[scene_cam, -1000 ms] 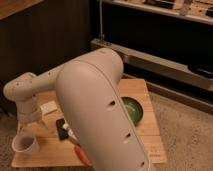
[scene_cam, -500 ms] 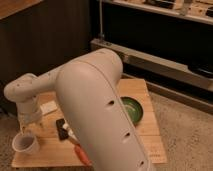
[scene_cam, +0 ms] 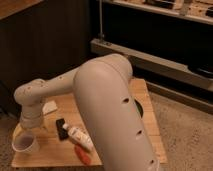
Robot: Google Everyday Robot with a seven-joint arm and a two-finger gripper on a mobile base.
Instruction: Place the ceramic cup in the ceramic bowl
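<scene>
The ceramic cup [scene_cam: 25,143], small and white, stands upright at the front left corner of the wooden table [scene_cam: 55,150]. My gripper [scene_cam: 28,129] hangs from the wrist directly above the cup, close to its rim. The ceramic bowl [scene_cam: 139,111] is almost wholly hidden behind my large white arm link. Only a dark sliver of its rim shows at the right of the table.
A white bottle with a printed label [scene_cam: 80,136] lies on the table beside a black object [scene_cam: 61,129]. An orange-red item [scene_cam: 85,154] lies at the front edge. A white sheet [scene_cam: 49,107] lies at the back left. Dark shelving stands behind the table.
The big arm link now covers the green bowl, which showed before. The wrist has shifted slightly and stays above the cup, which has not moved.
</scene>
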